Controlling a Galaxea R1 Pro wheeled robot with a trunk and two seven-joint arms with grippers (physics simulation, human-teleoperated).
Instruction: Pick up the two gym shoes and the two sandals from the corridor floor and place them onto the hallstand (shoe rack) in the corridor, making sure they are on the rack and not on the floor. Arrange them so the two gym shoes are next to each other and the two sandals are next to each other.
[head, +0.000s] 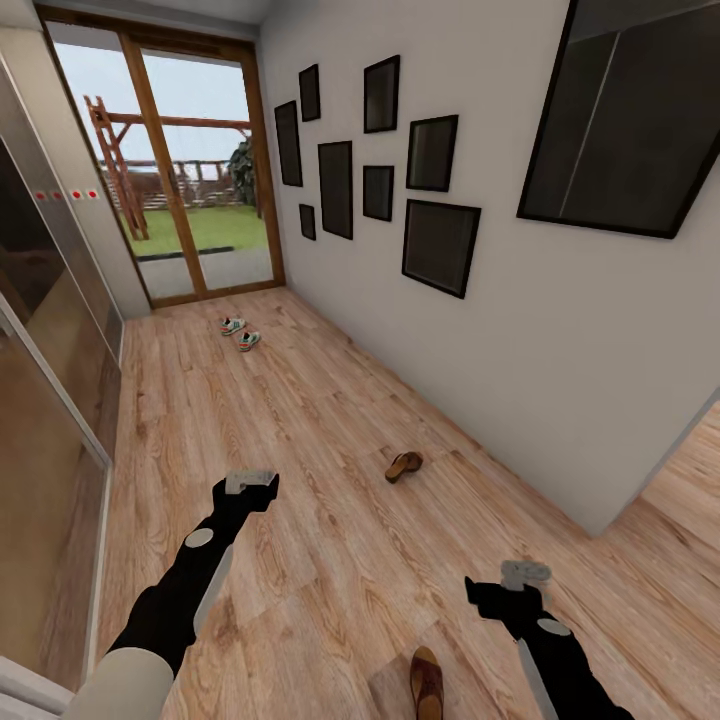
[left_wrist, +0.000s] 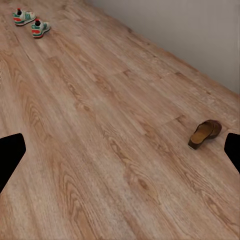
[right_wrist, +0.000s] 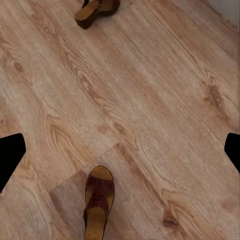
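Two white gym shoes with green stripes (head: 233, 325) (head: 248, 341) lie side by side on the corridor floor (head: 300, 560) far ahead, near the glass door; the left wrist view shows them too (left_wrist: 24, 17) (left_wrist: 40, 27). One brown sandal (head: 404, 465) (left_wrist: 205, 134) (right_wrist: 97, 10) stands upright mid-corridor, close to the right wall. The other sandal (head: 427, 682) (right_wrist: 99, 200) sits flat on the floor just left of my right gripper (head: 525, 573). My left gripper (head: 250, 482) hovers over bare floor. Both grippers are open and hold nothing. The hallstand is out of view.
A glass door (head: 190, 170) with a wooden frame closes the corridor's far end. Dark picture frames (head: 380, 170) hang on the right wall, which ends at a corner (head: 600, 525) with an opening beyond. Glossy sliding panels (head: 50, 350) line the left side.
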